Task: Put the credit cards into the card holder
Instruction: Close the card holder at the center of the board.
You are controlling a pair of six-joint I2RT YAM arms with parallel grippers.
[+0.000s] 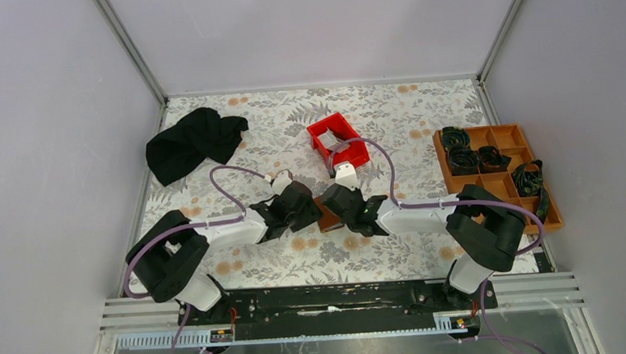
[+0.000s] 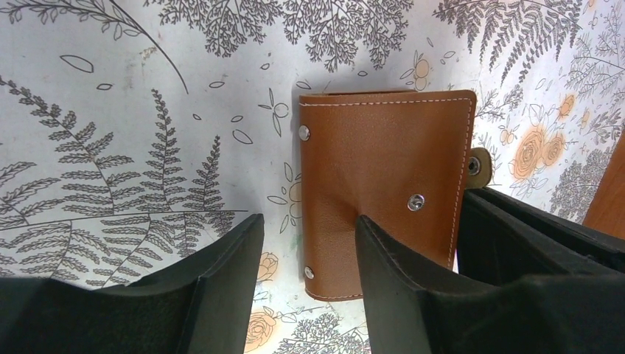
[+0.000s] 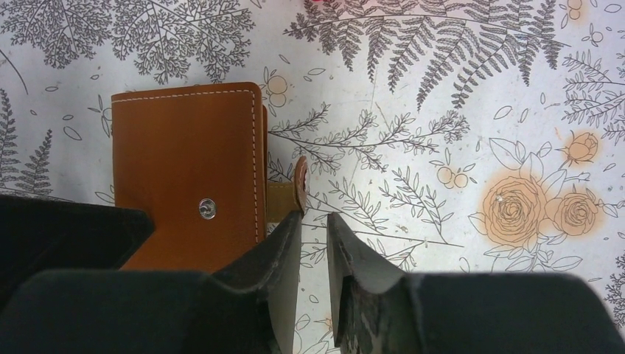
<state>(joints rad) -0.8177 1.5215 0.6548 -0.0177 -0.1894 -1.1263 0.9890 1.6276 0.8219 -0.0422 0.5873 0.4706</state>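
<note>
The card holder (image 2: 383, 184) is a brown leather wallet lying closed on the floral tablecloth, between the two grippers (image 1: 327, 217). My left gripper (image 2: 309, 225) is open; its right finger (image 2: 398, 265) rests on the wallet's cover and the left one stands over bare cloth. The right wrist view shows the wallet (image 3: 184, 162) with its tab clasp (image 3: 301, 181) sticking out to the right. My right gripper (image 3: 313, 215) is narrowly open just below that tab, nothing between its fingers. A grey flat piece, apparently one of the credit cards (image 1: 332, 140), lies in the red bin.
The red plastic bin (image 1: 352, 144) stands just behind the grippers. A black cloth (image 1: 193, 142) lies at the back left. An orange-brown compartment tray (image 1: 507, 183) holding black items sits at the right edge.
</note>
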